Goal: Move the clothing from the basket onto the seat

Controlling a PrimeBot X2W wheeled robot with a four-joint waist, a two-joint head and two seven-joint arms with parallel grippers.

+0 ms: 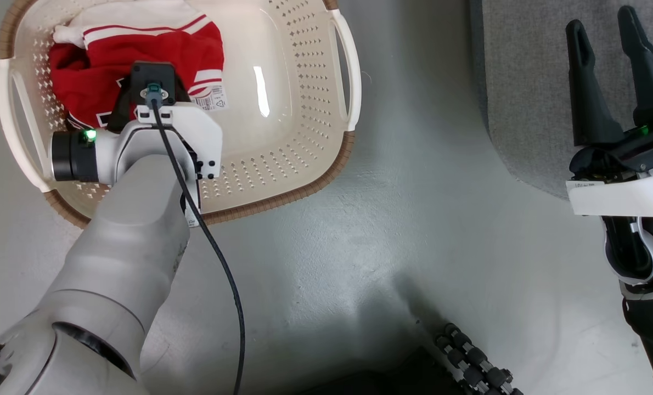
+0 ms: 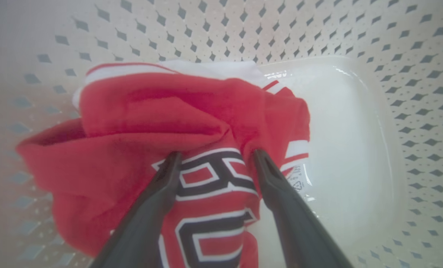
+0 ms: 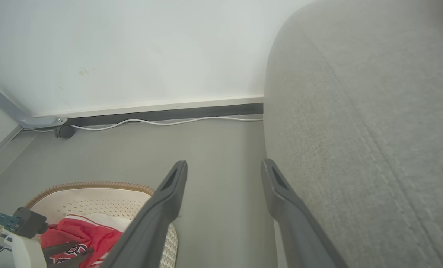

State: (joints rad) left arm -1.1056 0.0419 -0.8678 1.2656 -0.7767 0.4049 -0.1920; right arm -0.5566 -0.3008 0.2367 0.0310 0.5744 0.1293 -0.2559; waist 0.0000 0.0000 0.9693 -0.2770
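The left gripper point(image 2: 216, 154) is reaching down into the laundry basket point(image 1: 304, 186), which is sitting on the floor at about 10 o'clock in the head view. Its jaws are standing apart, and the fingertips point(image 2: 175, 158) are pressing into the red jersey point(image 2: 206, 193) on either side of a dark, white-edged digit, so a fold of cloth is lying between them but is not being pinched. In the left wrist view the jersey's numbering is running from 6 o'clock towards 12 o'clock, along the fingers and not across them. A red garment with white stripes point(image 2: 162, 74) is bunching just beyond the tips at 12 o'clock, touching the jersey. The heap is crowding one end of the basket, beneath the left wrist. The right gripper point(image 1: 601, 19) is hanging with jaws released and nothing between them, over the rounded edge of the grey sofa point(image 1: 524, 82) at 2 o'clock, well apart from the clothing. The left arm is plainly the nearer; closing where it is should gather the fold, and the carry then runs towards 3 o'clock.
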